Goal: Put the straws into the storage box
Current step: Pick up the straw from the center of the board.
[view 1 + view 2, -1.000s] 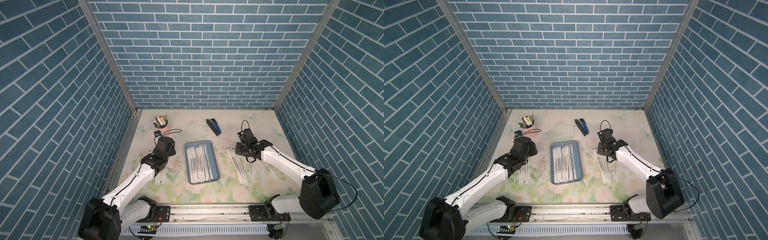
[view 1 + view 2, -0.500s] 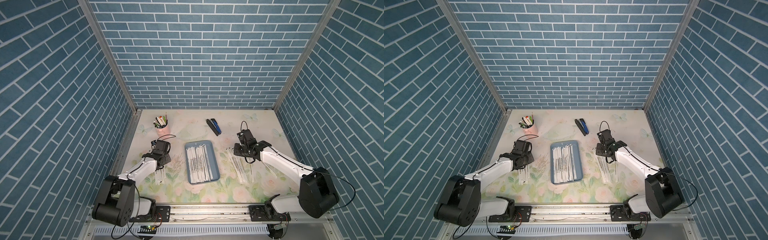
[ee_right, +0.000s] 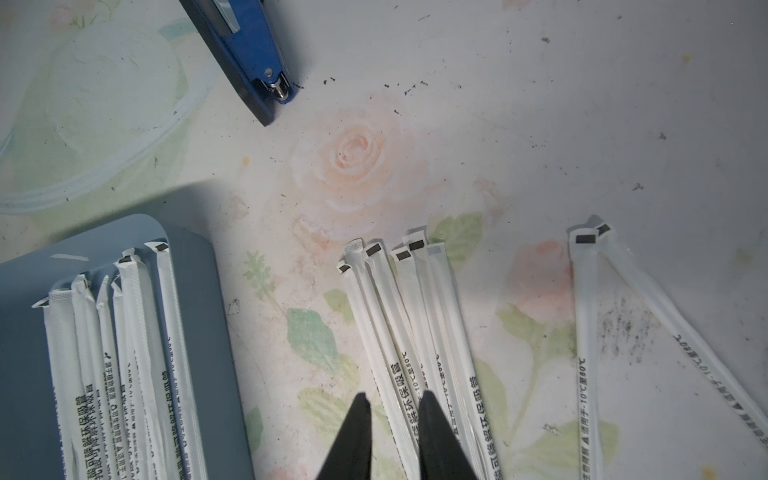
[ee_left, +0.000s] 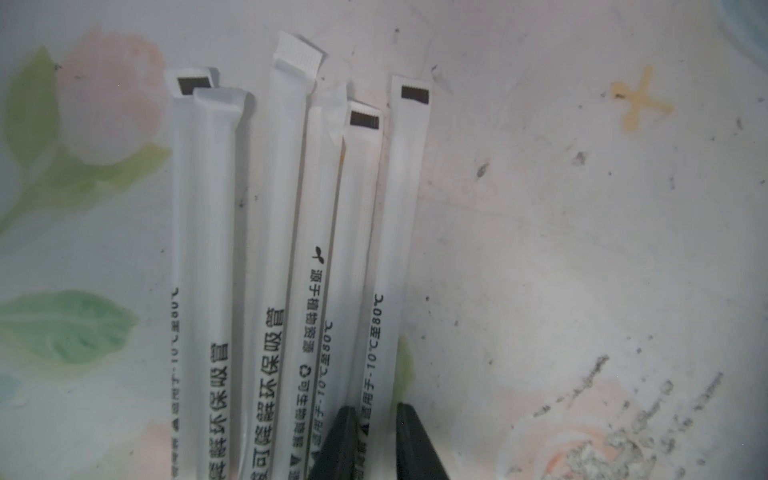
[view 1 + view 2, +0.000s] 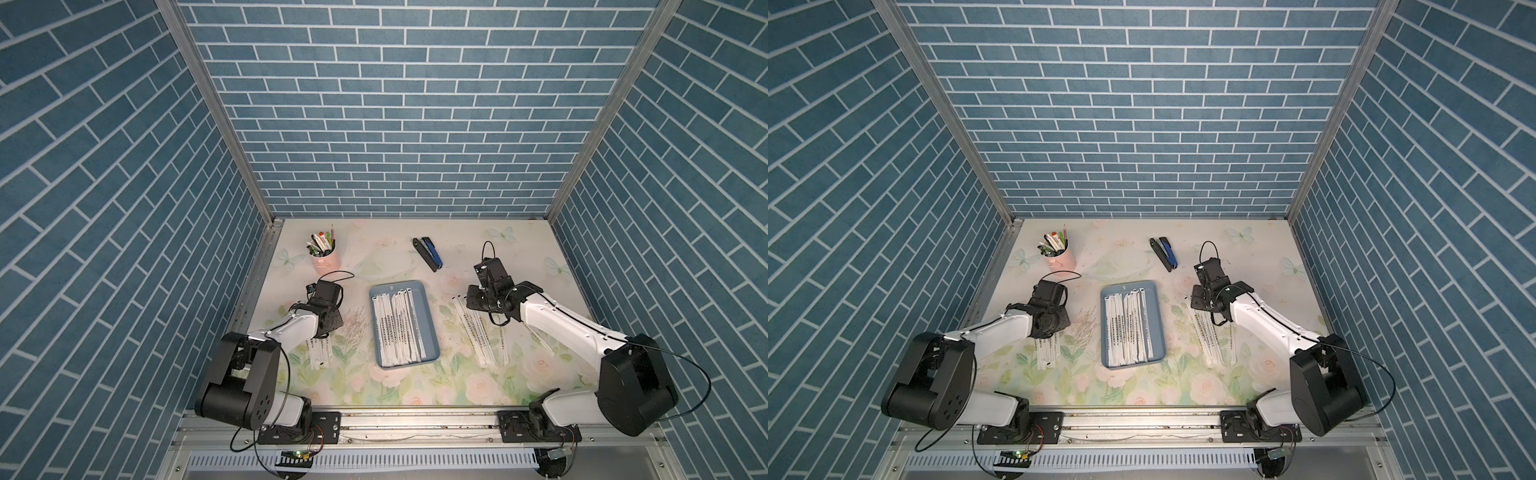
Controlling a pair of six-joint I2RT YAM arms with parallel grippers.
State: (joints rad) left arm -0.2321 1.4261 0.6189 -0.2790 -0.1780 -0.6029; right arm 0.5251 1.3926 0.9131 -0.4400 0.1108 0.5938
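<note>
left gripper (image 4: 375, 409) closed onto 1 straw (image 4: 395, 208) since earlier; right gripper (image 3: 395, 395) pinches another straw (image 3: 399, 374).

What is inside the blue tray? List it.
Only wrapped straws, lying lengthwise and overlapping; the tray floor shows bare along one side. Any straws buried beneath the top ones are hidden, so no count.

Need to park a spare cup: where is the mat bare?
Bare: between pink cup and stapler; the near strip before the storage box. Crowded: straws lie both sides of the storage box.
</note>
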